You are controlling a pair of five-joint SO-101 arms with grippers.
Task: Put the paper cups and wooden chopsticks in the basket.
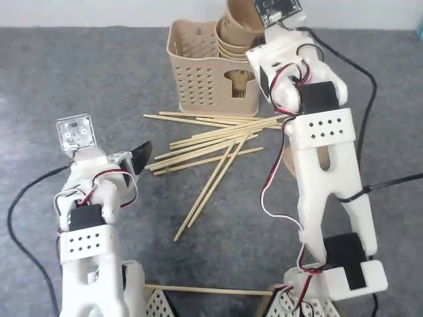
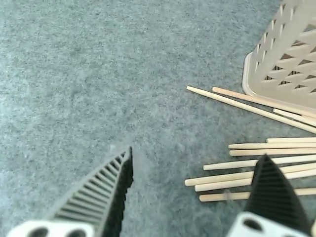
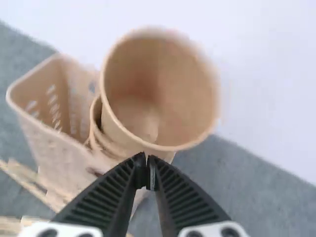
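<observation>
Tan paper cup [image 3: 158, 94] pinched at its rim between the closed right jaws, tilted just above the nested cups [image 1: 232, 41] in the basket [image 1: 195, 72]. Wooden chopsticks [image 1: 211, 142] fanned on the worktop [image 1: 66, 79] beside it, near ends just ahead of the empty left jaws, spread wide.

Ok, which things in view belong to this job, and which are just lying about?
Job: basket, paper cups stacked in it, top cup in the right pincer, wooden chopsticks beside the basket, one chopstick by the arm bases.
Lying about: grey table cover, arm cables.
</observation>
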